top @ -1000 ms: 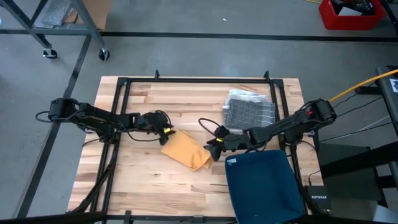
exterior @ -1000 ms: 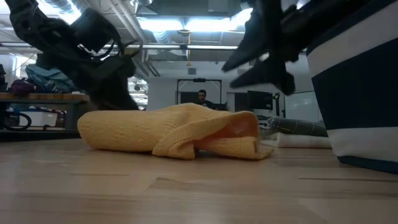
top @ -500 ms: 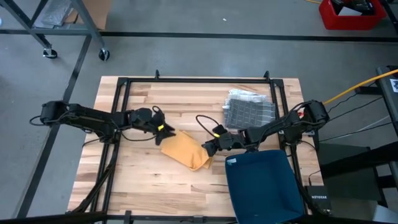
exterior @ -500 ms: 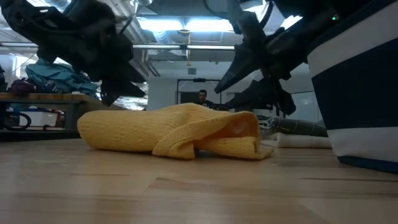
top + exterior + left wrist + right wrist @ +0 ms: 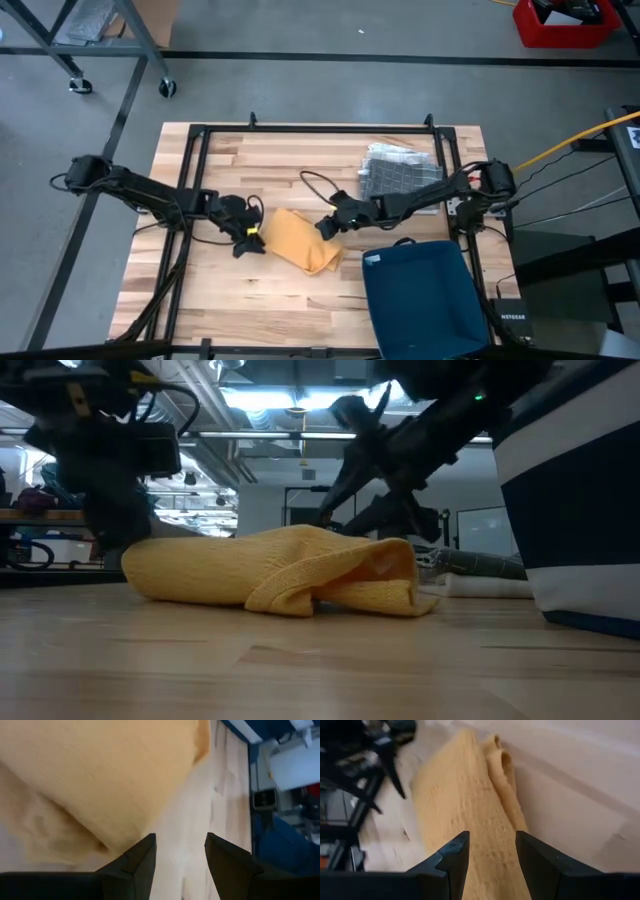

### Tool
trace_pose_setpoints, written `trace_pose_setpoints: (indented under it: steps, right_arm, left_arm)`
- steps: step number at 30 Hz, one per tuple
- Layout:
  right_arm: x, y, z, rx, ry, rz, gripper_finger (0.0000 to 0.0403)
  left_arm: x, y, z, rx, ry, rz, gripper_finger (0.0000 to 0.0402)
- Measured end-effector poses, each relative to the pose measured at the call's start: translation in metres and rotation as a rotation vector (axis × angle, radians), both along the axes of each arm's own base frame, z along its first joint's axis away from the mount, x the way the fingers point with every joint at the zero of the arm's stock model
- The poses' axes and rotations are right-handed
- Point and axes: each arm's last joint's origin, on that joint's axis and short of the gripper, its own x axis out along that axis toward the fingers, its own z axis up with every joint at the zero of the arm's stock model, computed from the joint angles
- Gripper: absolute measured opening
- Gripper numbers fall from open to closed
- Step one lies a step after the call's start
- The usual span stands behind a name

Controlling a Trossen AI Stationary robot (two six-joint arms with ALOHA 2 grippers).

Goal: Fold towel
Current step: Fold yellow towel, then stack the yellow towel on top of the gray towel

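Wooden table (image 5: 230, 300) with folded yellow towel (image 5: 296, 240) at centre; left gripper (image 5: 250, 240) open beside its left edge, right gripper (image 5: 325, 226) open at its right edge, neither holding it

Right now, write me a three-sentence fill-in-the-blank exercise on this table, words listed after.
1. The towel lying between the two grippers is ____ in colour.
2. Both the left gripper and the right gripper have their fingers ____, holding nothing.
3. The blue bin stands on the ____ arm's side of the table.
Missing words: yellow; open; right
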Motion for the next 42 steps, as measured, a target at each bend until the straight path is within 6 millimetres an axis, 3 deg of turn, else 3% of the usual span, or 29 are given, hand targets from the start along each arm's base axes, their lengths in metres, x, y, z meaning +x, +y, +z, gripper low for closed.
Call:
trace_pose_setpoints:
  steps: [5, 10, 21, 25, 30, 38, 42]
  right_arm:
    - [0.019, -0.005, -0.007, 0.021, 0.070, 0.066, 0.0165]
    - [0.032, -0.011, -0.006, 0.015, 0.065, 0.105, 0.0165]
    - [0.029, -0.019, -0.006, 0.080, 0.145, 0.185, 0.0165]
    - [0.029, -0.018, -0.006, 0.087, 0.144, 0.192, 0.0165]
    - [0.029, -0.018, -0.007, 0.099, 0.148, 0.191, 0.0165]
    - [0.029, -0.017, -0.007, 0.137, 0.152, 0.157, 0.0166]
    - [0.029, -0.017, -0.007, 0.131, 0.151, 0.162, 0.0166]
  left_arm:
    - [-0.002, -0.012, -0.001, 0.005, 0.011, -0.044, 0.0159]
    - [-0.004, -0.018, -0.003, 0.051, 0.027, 0.026, 0.0159]
    - [-0.009, -0.026, -0.007, -0.069, 0.148, 0.199, 0.0159]
    - [-0.009, -0.028, -0.007, -0.089, 0.150, 0.349, 0.0159]
    - [-0.009, -0.028, -0.007, -0.228, 0.190, 0.517, 0.0159]
    - [-0.007, -0.041, -0.007, -0.452, 0.237, 0.624, 0.0159]
    - [0.001, -0.045, -0.013, -0.477, 0.213, 0.651, 0.0159]
